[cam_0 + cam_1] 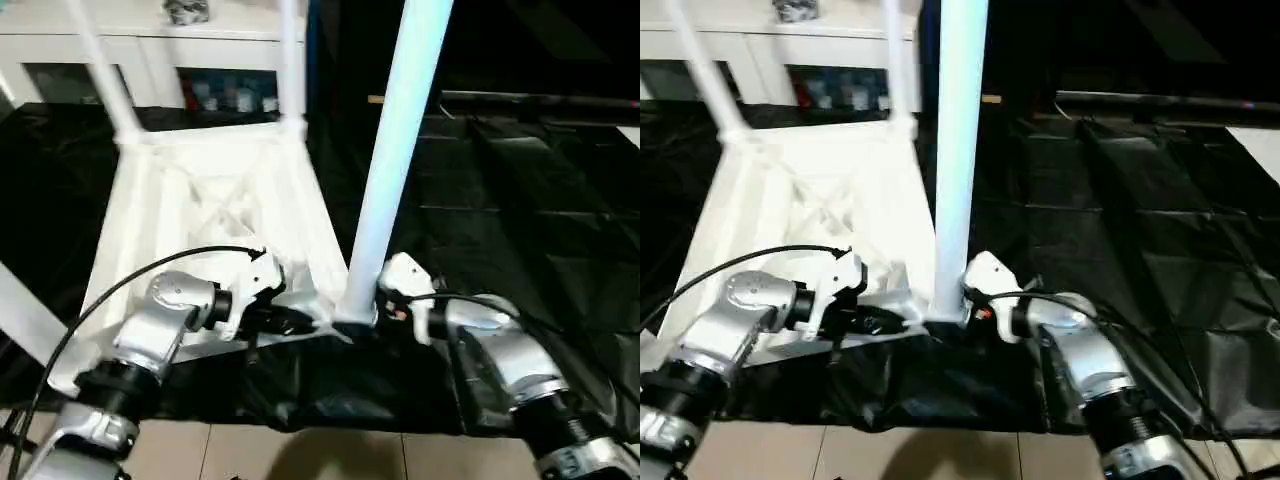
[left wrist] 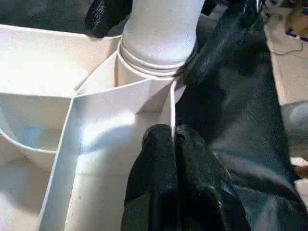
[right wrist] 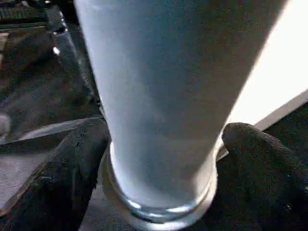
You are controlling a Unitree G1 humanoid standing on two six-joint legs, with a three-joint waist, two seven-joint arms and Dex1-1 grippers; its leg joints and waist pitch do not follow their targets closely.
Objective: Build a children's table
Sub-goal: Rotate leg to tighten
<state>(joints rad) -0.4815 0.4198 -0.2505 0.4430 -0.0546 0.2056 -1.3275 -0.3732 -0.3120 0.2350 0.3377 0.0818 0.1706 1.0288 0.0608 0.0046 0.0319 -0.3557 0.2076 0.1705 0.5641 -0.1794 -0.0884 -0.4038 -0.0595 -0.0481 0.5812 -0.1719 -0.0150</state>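
Right gripper (image 3: 159, 159): fingers spread, one each side of the near-corner leg (image 1: 400, 150) at its base, with slight gaps, apparently not clamping.
Left gripper (image 2: 173, 144): pressed together on a rib of the upturned table top (image 1: 215, 200), beside the corner socket (image 2: 149, 72).
Table top: lies underside up on black sheeting (image 1: 500, 210); two far legs (image 1: 100, 60) stand seated.
Risk: the tall near leg may lean or lift out if not fully home.
Surroundings: white cabinet (image 1: 60, 50) behind; cables cross both forearms.
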